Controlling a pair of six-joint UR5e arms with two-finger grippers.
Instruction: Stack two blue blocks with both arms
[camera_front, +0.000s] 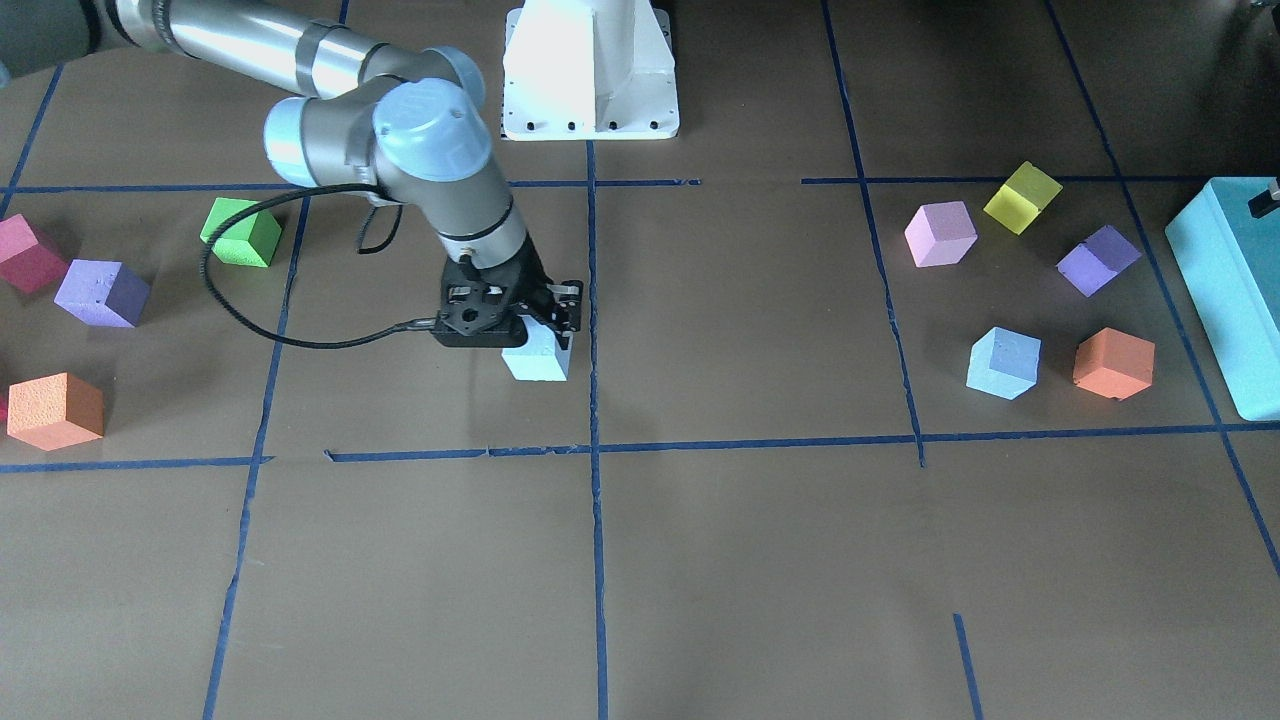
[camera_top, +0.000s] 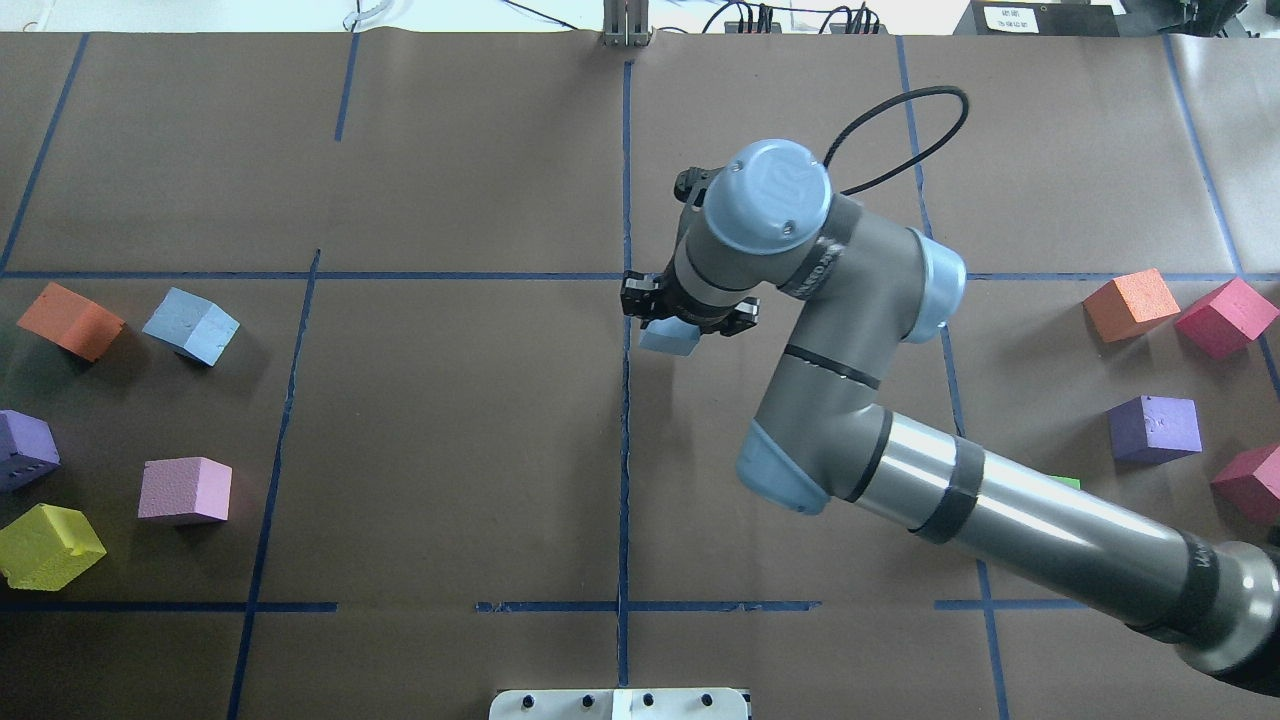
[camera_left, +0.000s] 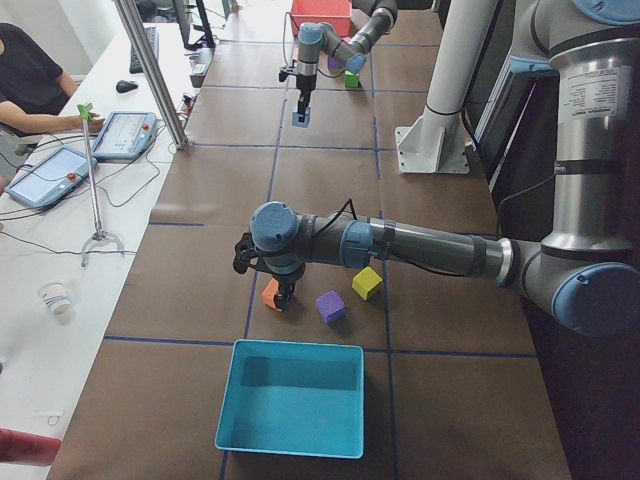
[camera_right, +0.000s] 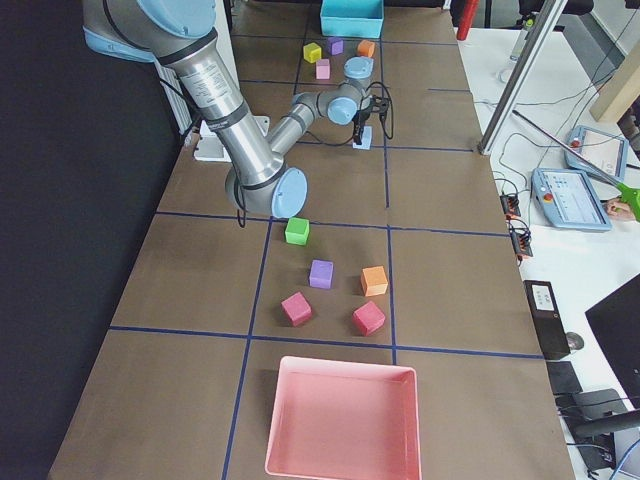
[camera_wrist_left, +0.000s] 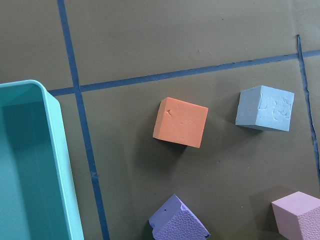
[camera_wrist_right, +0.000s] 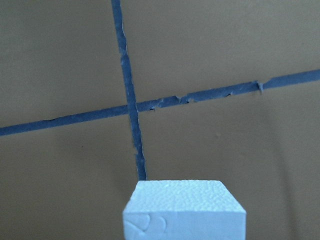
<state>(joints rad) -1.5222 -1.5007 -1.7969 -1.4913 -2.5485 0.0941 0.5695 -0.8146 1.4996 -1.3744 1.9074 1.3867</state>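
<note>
My right end effector (camera_top: 685, 322): pinching blue block (camera_top: 668, 340) over counter (camera_top: 450, 450) centre. Step, likely: placing base. Next: left end effector (camera_left: 285, 292), grip I cannot tell, should fetch second blue block (camera_top: 190, 325), 9 o'clock overhead.

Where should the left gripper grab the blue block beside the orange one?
From straight above, on two opposite side faces of the blue block. It sits flat but skewed to the tape lines, so match that angle; the orange block stands apart.

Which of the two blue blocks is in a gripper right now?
The centre blue block, clamped by the right gripper; the other blue block sits free beside the orange block.
</note>
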